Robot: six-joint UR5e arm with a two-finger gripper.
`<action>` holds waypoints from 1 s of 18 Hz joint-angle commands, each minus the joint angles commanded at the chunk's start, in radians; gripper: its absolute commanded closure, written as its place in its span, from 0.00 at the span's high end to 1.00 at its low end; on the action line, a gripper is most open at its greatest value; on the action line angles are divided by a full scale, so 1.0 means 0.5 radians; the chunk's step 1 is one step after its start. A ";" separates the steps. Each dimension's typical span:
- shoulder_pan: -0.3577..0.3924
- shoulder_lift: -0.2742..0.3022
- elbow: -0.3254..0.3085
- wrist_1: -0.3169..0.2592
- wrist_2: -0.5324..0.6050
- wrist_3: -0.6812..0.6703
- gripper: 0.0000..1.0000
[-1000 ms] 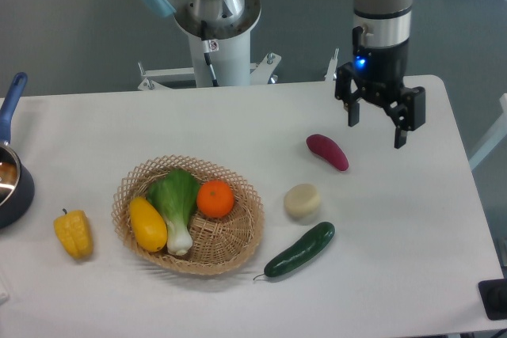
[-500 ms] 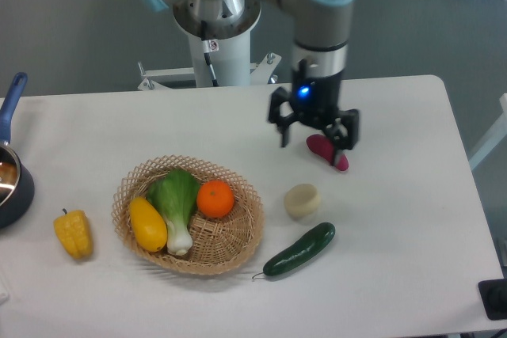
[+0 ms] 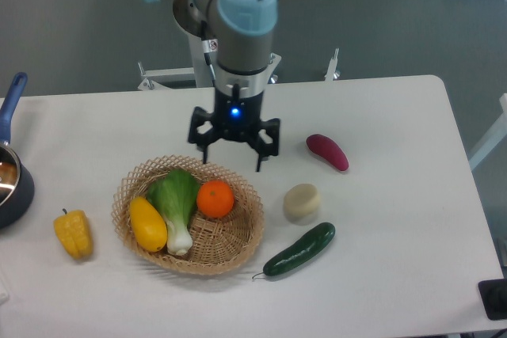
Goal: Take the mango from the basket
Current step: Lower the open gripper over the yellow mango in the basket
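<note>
Gripper (image 3: 232, 150) hangs with its two fingers spread apart and holds nothing; it is above the back rim of the basket (image 3: 247, 241), close to the orange (image 3: 215, 199). The mango (image 3: 147, 224) lies at the left side of the basket, well apart from the gripper, and it touches the green leafy vegetable (image 3: 177, 203) on its right side.

Several things can go wrong from this position. The mango is smooth and oval, so it can slip out if the fingers close near its end and not across its middle. The vegetable presses against the mango, so one finger may come down on the leaves, or catch both things together. The other finger has little room between the mango and the woven rim, and it can hit the rim and push the light basket over the worktop (image 3: 396, 259). The yellow pepper (image 3: 74, 233) outside the basket has a similar colour and could be taken by mistake.
</note>
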 joint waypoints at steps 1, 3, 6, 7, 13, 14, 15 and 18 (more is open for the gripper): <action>-0.031 -0.031 0.015 0.018 0.003 -0.073 1.00; -0.083 -0.068 0.031 0.076 0.003 -0.236 1.00; -0.181 -0.160 0.058 0.144 0.003 -0.304 1.00; -0.202 -0.193 0.070 0.147 0.003 -0.343 1.00; -0.328 -0.380 0.175 0.147 0.021 -0.372 1.00; -0.341 -0.402 0.172 0.153 0.021 -0.365 1.00; -0.347 -0.417 0.172 0.163 0.021 -0.359 1.00; -0.368 -0.460 0.181 0.169 0.021 -0.359 1.00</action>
